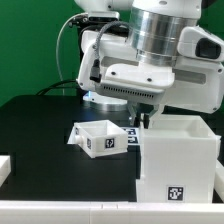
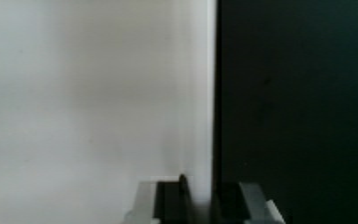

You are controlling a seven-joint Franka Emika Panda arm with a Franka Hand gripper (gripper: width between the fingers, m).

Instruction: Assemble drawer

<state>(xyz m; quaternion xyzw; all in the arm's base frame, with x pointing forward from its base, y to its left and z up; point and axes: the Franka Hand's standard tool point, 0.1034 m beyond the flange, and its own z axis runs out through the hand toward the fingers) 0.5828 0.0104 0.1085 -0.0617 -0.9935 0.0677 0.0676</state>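
We see the arm [image 1: 150, 45] reaching down over the black table [image 1: 40, 120], with the claw [image 1: 143, 119] closed on the far corner of the big white housing [image 1: 180, 150], on the exterior view's left of it. The housing stands upright by the table's near edge, toward the corner on the exterior view's right, one tag on its front face. A small open-top tray [image 1: 100, 138] sits just beside it, further from the near edge and on the exterior view's left.

In the wrist view the claw [image 2: 215, 200] has its fingers [image 2: 172, 200] a little apart, with a narrow gap and the housing's white wall between them. The line where the housing [image 2: 87, 90] meets the table [image 2: 300, 100] runs straight out from that gap.
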